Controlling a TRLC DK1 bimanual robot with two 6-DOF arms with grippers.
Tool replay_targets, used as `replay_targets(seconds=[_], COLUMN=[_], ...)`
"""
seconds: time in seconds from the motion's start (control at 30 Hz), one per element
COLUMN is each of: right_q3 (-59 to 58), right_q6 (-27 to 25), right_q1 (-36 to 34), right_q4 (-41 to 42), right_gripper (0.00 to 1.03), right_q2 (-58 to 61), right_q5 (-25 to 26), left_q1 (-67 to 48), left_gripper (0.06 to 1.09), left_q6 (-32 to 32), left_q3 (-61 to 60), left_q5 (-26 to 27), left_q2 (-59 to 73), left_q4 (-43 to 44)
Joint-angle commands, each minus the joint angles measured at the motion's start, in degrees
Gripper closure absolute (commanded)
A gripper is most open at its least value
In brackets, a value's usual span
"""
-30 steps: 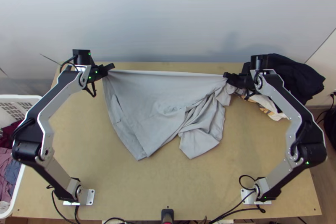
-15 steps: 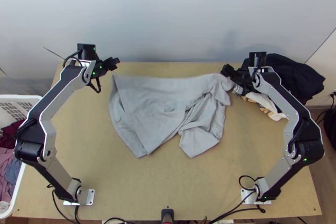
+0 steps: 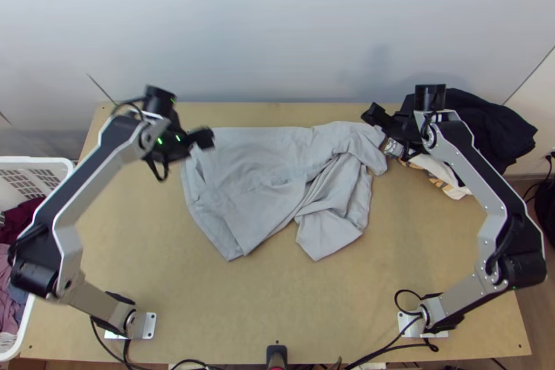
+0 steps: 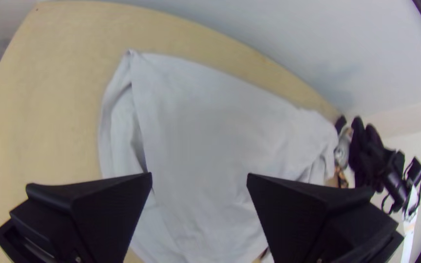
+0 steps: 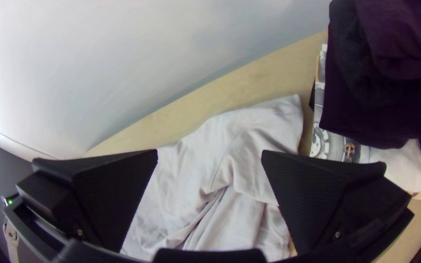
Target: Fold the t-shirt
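- Lying loosely spread on the desk (image 3: 277, 307), the grey t-shirt (image 3: 263, 169) shows a folded-over layer along its left side and bunched creases toward its right.
- A narrow strip of open wood separates the t-shirt's far edge from the desk's far edge, with the pale wall (image 3: 277, 23) beyond; the widest open room lies on its near side.
- Above the t-shirt's far-left corner, the left end effector (image 3: 205, 137) has its two black fingers spread well apart, with no cloth between their tips.
- At the t-shirt's far-right corner, the right end effector (image 3: 374, 114) likewise holds its fingers apart, gripping nothing.
- Right of the t-shirt, across a small gap, sit patterned pale cloth (image 3: 451, 186) and dark clothes (image 3: 496, 127), leaving that side tight.
- Well left of the t-shirt, past the desk's edge, stands a white basket (image 3: 41, 160).
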Motion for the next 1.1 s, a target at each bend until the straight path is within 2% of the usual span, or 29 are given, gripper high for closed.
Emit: replay_targets(seconds=[0.0,0.5,1.07], right_q3=[-3.15,-9.21,-13.16], right_q6=[-0.21,0.14,-0.21], right_q1=[0.2,0.55,0.55], right_q4=[-1.13,-2.54,-2.63], right_gripper=[0.04,0.04,0.04], right_q2=[-4.37,-10.79,-12.37], right_q5=[0.13,0.31,0.4], left_q1=[-7.63,-17.03,-15.8], left_gripper=[0.14,0.14,0.14], left_q6=[0.65,-3.3,-3.48], left_q3=[-8.87,-16.17,-13.44], left_q5=[0.85,-0.38,-3.01], left_q2=[-5.55,-3.35,5.17], left_q4=[-6.24,-3.69,1.84])
